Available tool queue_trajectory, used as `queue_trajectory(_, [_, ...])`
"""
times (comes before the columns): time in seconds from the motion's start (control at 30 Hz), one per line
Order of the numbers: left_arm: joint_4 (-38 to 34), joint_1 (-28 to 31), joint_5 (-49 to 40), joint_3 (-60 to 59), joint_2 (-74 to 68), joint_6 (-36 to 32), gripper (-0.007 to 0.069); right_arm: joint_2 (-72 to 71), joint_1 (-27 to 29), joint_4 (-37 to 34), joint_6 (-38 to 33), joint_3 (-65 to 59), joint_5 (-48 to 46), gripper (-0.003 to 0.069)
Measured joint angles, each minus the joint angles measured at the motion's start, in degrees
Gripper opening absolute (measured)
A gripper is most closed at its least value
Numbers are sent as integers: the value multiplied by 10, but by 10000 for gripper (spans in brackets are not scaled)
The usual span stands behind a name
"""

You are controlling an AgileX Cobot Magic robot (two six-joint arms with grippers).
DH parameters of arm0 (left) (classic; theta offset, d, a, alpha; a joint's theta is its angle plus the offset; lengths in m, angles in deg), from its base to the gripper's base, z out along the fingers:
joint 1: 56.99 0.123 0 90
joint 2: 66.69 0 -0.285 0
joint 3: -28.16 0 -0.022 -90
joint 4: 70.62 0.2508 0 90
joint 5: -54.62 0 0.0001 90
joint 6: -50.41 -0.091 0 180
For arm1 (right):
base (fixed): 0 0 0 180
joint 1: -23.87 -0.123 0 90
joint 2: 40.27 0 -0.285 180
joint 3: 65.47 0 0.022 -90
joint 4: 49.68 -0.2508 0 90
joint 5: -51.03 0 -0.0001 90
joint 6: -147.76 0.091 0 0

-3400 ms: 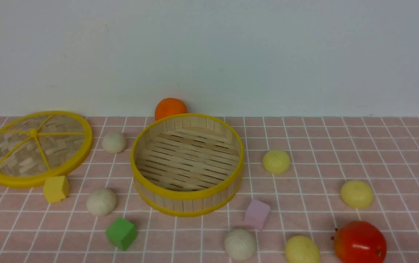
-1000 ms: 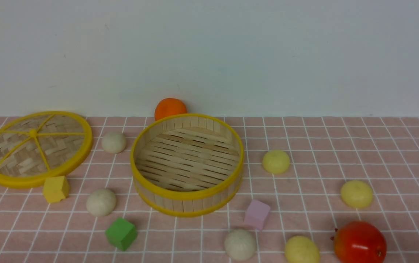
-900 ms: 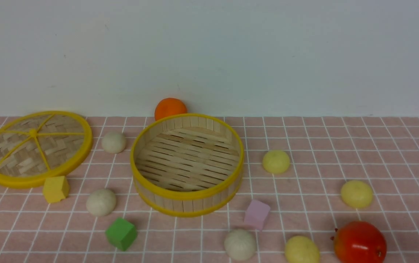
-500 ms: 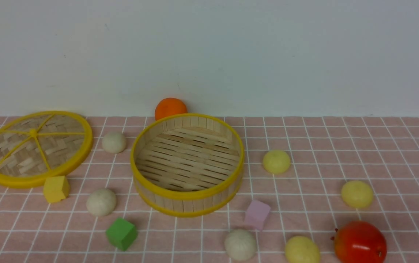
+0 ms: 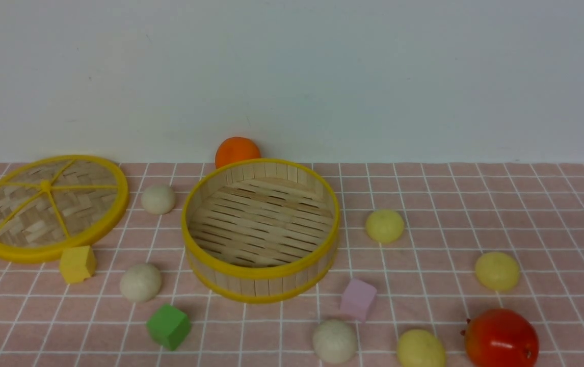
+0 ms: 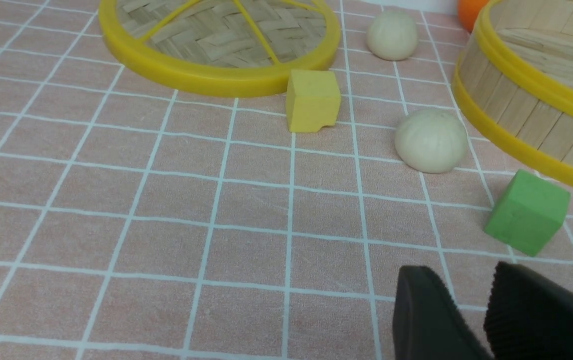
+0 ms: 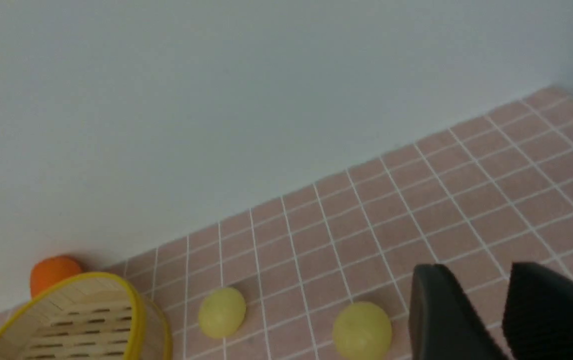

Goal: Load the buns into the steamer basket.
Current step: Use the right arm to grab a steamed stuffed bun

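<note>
Buns spread across bench, all six outside steamer basket

Front view, left to right. Woven lid with yellow spokes and rim, flat, left side of frame. Yellow block right by its near edge, at left. Two off-white buns come next: one between lid and basket, the other off-white bun lower in the frame. Green block near that second one, lower left. Orange fruit behind the basket, partly hidden by its rim, upper middle. Steamer basket upright and open, slatted floor showing, center of frame. Third off-white bun at bottom, right of center. Pink block just above it in frame. Pale yellow bun right of the basket; another yellow bun at the bottom edge, partly cut off; third yellow bun farther right. Red fruit lower right, bottom cut off.

Wrist views: left fingers apart, gap visible between the tips, holding nothing. Right fingers also apart, nothing gripped. Right wrist view blurry; basket, orange fruit, two yellow buns still readable.
</note>
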Motion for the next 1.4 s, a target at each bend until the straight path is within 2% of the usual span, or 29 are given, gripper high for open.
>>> queue_trajectory(0.2, [0,0,0,0,0,0,240,121,0,-22,-39,16,-14,239])
queue_trajectory(0.53, [0,0,0,0,0,0,240,339,-4,-48,-62,168,-140,239])
queue_trajectory(0.77, [0,0,0,0,0,0,240,519,-83,-39,-64,286,-194,239])
queue_trajectory(0.9, [0,0,0,0,0,0,240,597,-94,-35,-55,338,-220,239])
queue_trajectory(1.03, [0,0,0,0,0,0,240,643,-94,-35,-51,348,-216,239])
queue_trajectory(1.4, [0,0,0,0,0,0,240,730,-94,-11,-51,350,-122,239])
